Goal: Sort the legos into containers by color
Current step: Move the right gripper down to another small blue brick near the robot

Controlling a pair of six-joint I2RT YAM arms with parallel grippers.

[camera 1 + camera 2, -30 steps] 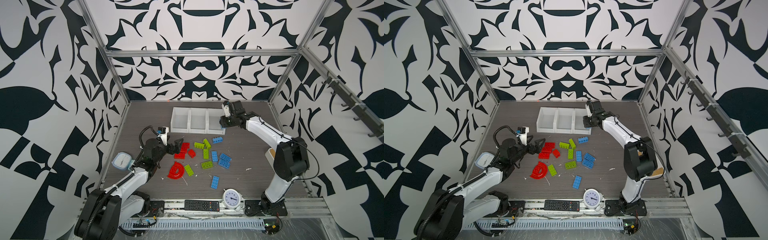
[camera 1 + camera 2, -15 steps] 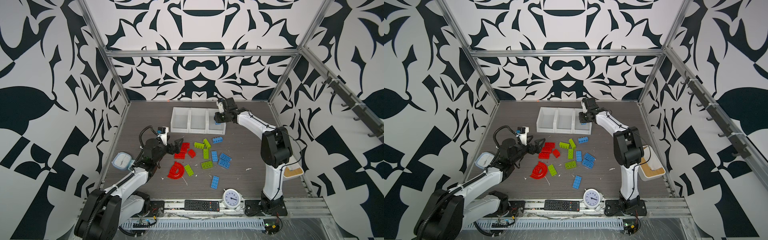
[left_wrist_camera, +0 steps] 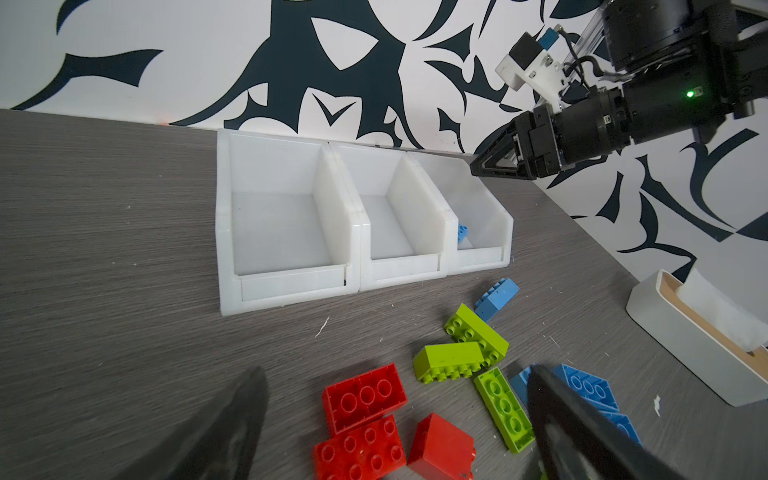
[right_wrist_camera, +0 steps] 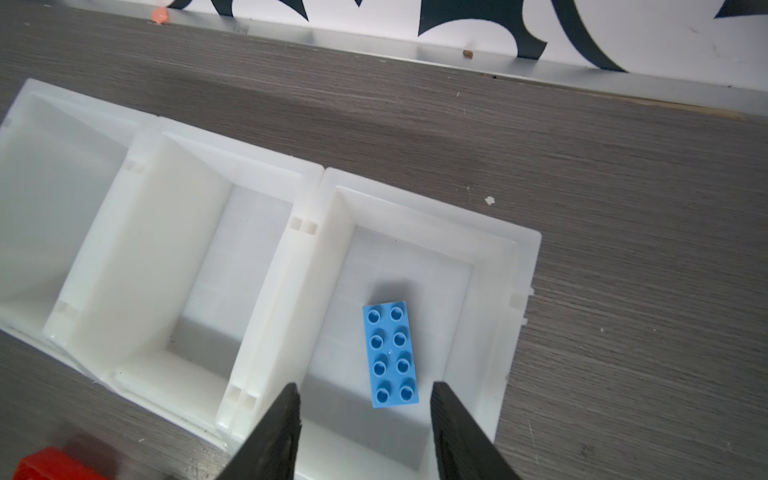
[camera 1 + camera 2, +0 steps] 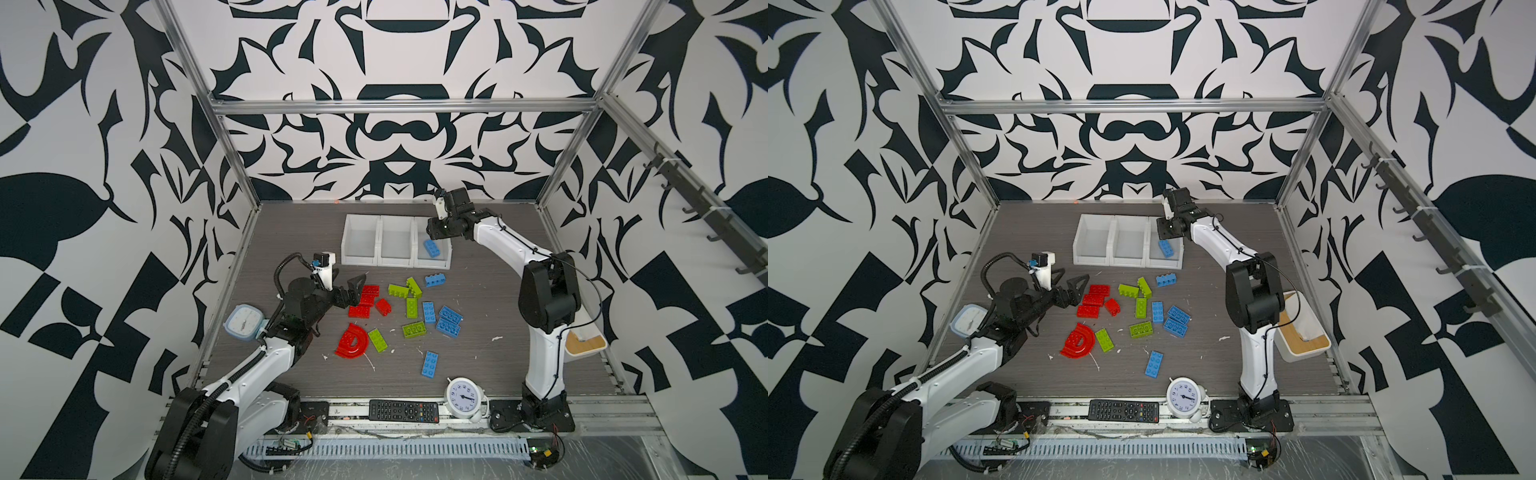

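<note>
Three joined white containers (image 5: 397,261) stand at the back of the table. A light blue lego (image 5: 432,248) (image 4: 390,353) is inside the right-hand bin (image 4: 505,316), free of any finger. My right gripper (image 5: 431,232) (image 4: 363,390) hovers over that bin, open and holding nothing. Red legos (image 5: 365,299), lime green legos (image 5: 409,291) and blue legos (image 5: 440,316) lie scattered mid-table, with a red arch (image 5: 352,341) nearer the front. My left gripper (image 5: 355,291) (image 3: 395,374) is wide open just left of the red bricks, well above them.
A round white clock (image 5: 462,397) and a black remote (image 5: 404,410) sit at the front edge. A square blue-rimmed clock (image 5: 243,323) lies at the left wall. A white tub with tan interior (image 5: 584,343) stands behind the right arm.
My right gripper swung left over the right-hand bin and opened, and the blue lego it carried is now inside the bin. The left arm has not moved.
</note>
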